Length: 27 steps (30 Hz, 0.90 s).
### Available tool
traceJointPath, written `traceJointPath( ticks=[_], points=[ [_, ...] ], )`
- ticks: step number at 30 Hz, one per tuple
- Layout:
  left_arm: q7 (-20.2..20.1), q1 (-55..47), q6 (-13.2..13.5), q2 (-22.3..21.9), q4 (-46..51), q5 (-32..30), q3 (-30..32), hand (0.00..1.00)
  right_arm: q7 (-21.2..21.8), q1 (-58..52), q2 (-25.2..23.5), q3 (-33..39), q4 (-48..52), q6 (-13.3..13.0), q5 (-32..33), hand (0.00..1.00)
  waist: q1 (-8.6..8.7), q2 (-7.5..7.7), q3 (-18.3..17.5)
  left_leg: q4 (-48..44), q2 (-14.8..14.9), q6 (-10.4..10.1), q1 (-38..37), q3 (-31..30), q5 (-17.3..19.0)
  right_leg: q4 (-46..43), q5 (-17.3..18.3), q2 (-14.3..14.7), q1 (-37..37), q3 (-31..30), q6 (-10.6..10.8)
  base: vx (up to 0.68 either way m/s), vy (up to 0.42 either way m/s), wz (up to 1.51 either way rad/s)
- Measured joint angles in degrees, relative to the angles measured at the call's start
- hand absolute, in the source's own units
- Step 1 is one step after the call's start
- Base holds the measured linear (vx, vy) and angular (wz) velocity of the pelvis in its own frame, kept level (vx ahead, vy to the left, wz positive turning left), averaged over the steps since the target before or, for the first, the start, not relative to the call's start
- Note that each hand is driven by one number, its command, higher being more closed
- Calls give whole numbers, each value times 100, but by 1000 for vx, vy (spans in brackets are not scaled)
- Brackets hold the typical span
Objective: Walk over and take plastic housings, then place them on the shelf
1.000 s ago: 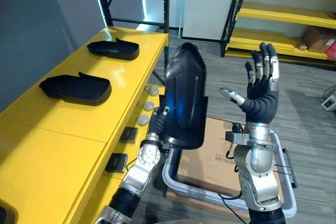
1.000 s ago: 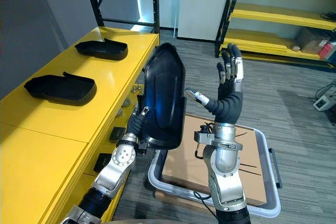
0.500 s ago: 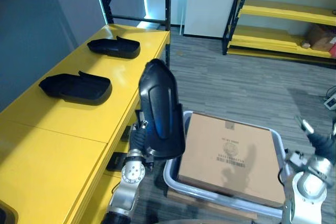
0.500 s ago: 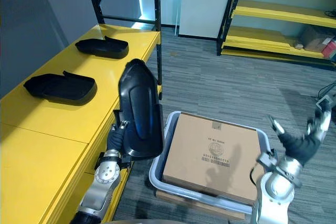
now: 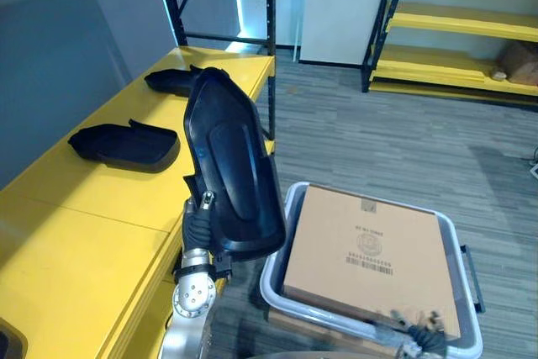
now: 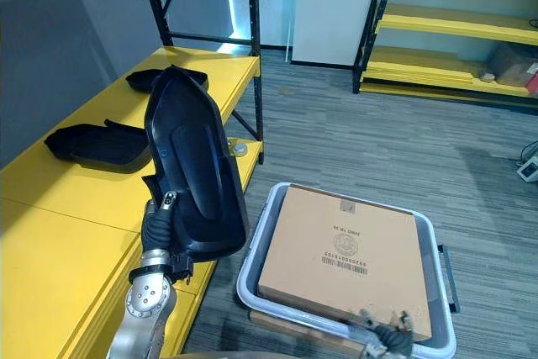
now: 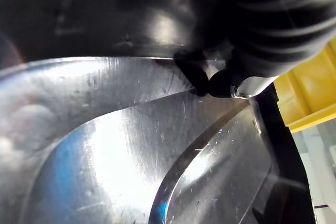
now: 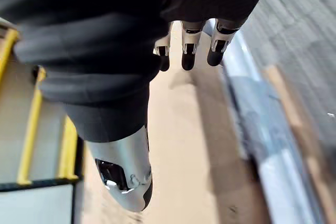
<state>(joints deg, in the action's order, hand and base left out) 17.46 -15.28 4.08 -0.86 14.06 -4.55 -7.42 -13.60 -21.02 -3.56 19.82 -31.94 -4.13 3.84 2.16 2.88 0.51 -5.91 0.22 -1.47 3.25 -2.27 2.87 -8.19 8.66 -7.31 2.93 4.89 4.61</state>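
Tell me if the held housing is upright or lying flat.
Upright, leaning slightly: the housing stands on end, its lower end gripped by the left hand.

The housing [image 5: 231,170] is a glossy black shell, long and rounded, with a raised panel down its face. It stands upright in the air, narrow end at 12 o'clock and broad end at 6, where the left hand [image 5: 200,226] grips it beside the yellow shelf [image 5: 76,216]. Off at 10 o'clock, a nearer housing [image 5: 126,145] and a farther housing [image 5: 168,81] lie flat on the shelf, well apart.
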Motion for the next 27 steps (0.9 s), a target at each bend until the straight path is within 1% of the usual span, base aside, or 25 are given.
traceJointPath(
  ticks=[2, 3, 4, 6, 8, 10, 13, 14, 15, 16, 17, 18, 19, 20, 21, 22, 23, 24, 25, 26, 27],
  points=[
    [5, 1, 1, 0, -29, 9, -14, 100, -24, 99, -5, -10, -214, -4, -9, 0, -17, 61, -21, 2, -2, 1, -13, -6, 10, 10, 0, -2, 31, 9, 0, 0, 0, 0],
    [10, 5, 5, 23, -73, 26, -26, 100, -34, 127, -1, -16, -295, -9, -16, 0, -19, 88, -35, -13, -8, -11, -26, 0, 69, 23, 0, -7, 67, 7, 0, 0, 0, 0],
    [16, 5, 6, 21, -133, 41, -55, 100, -52, 145, 13, -12, -382, -11, -24, 0, -32, 94, -41, -12, -18, -16, -74, 7, 140, 23, 0, -23, 108, 6, 0, 0, 0, 0],
    [22, 8, 6, 20, -167, 42, -105, 100, -85, 176, 23, -14, -496, -21, -50, 0, -60, 102, -48, -17, -23, -1, -95, 14, 169, 22, 1, -35, 135, 7, 1, -7, 8, 3],
    [22, 33, 7, 20, -176, 40, -162, 100, -133, 198, 23, -19, -621, -30, -49, 0, -95, 144, -55, -39, -39, -3, -77, -58, 170, 16, 5, -45, 169, 112, 2, -15, 2, 19],
    [33, 100, 16, 30, -181, 40, -215, 100, -257, 241, 42, -18, -756, -55, -49, 0, -98, 203, -24, -154, -119, -4, 60, -292, 167, -83, 105, -89, 173, 361, 7, -23, -19, 64],
    [38, 184, 17, 52, -180, 40, -275, 100, -456, 242, 104, -16, -955, -89, -47, 0, -95, 244, 5, -351, -271, -100, 350, -832, 101, -288, 250, -136, 154, 879, 4, -33, -32, 100],
    [71, 244, 22, 55, -162, 43, -311, 100, -558, 251, 152, -3, -1061, -119, -45, 0, -93, 239, 19, -470, -265, -15, 604, -811, 161, -441, 329, -210, 94, 1216, -19, -59, -29, 127],
    [107, 262, 24, 57, -144, 43, -309, 100, -587, 273, 172, 4, -1071, -121, -45, 0, -90, 222, 37, -524, -127, 14, 712, -510, 183, -481, 332, -210, 74, 1353, -23, -84, -21, 136],
    [166, 296, 44, 54, -106, 44, -310, 100, -643, 333, 218, 4, -1097, -120, -46, 0, -85, 181, 90, -646, 166, 21, 891, 193, 188, -497, 328, -200, 84, 1638, -29, -63, -21, 92],
    [182, 304, 68, 47, -104, 47, -307, 100, -678, 354, 240, 5, -1116, -118, -42, 0, -82, 158, 111, -740, 312, 37, 975, 519, 195, -493, 329, -207, 96, 1758, -30, -47, 22, 102],
    [238, 322, 89, 37, -78, 50, -320, 100, -820, 375, 301, 9, -1165, -117, -42, 0, -64, 190, 177, -1227, 680, 260, 1122, 1183, 331, -516, 345, -253, 130, 1959, -55, -39, 79, 74],
    [277, 326, 92, -4, -49, 58, -363, 100, -904, 375, 433, 9, -1142, -117, -45, 0, -101, 16, 300, -1801, 1048, 587, 1283, 1784, 497, -671, 365, -245, 136, 2125, -34, -45, 109, 64],
    [274, 330, 91, -85, -44, 61, -403, 100, -919, 352, 514, 9, -1056, -118, -47, 0, -99, -120, 358, -1866, 1155, 588, 1307, 1963, 464, -821, 418, -177, 137, 2218, 25, -65, 106, 74],
    [260, 351, 90, -115, -42, 61, -494, 100, -977, 259, 623, 13, -980, -81, -60, 0, 8, -182, 400, -1692, 840, 322, 1274, 1716, 266, -1139, 621, -374, 86, 2300, -68, -84, 100, 149],
    [257, 463, 98, -106, -83, 69, -588, 100, -1038, 252, 615, 151, -1111, -18, -130, 0, 303, -60, 332, -811, 401, 490, 1152, 1481, 47, -791, 812, -285, 69, 2291, -213, -86, 36, 197],
    [256, 602, 122, -106, -125, 69, -582, 100, -1059, 270, 577, 250, -1148, 25, -210, 0, 418, 84, 281, -855, 384, 770, 1146, 1773, 158, -478, 613, -297, 119, 2252, -326, -71, 4, 208],
    [284, 850, 195, -138, -201, 127, -701, 100, -1256, 219, 621, 266, -1135, 134, -432, 0, 342, 18, 329, -1777, 883, 994, 1251, 2526, 459, -471, 421, -357, 178, 2651, -96, -7, 12, 145],
    [308, 923, 340, -227, -273, 172, -765, 100, -1443, 174, 718, 278, -976, 309, -634, 0, 372, -228, 376, -1654, 1172, 127, 1043, 2666, 459, -482, 402, -256, 231, 2869, -38, 15, 94, 106],
    [304, 1011, 373, -187, -392, 169, -788, 100, -1502, 178, 708, 282, -950, 387, -739, 0, 390, -201, 396, -1538, 1067, 112, 1045, 2565, 386, -482, 393, -340, 230, 2963, 26, -6, 165, 59],
    [338, 1070, 372, -75, -572, 169, -858, 100, -1552, 173, 691, 275, -907, 513, -957, 0, 354, -182, 372, -1204, 838, 193, 966, 2522, 280, -396, 319, -462, 215, 3005, 102, -46, 192, 43]
  ],
)
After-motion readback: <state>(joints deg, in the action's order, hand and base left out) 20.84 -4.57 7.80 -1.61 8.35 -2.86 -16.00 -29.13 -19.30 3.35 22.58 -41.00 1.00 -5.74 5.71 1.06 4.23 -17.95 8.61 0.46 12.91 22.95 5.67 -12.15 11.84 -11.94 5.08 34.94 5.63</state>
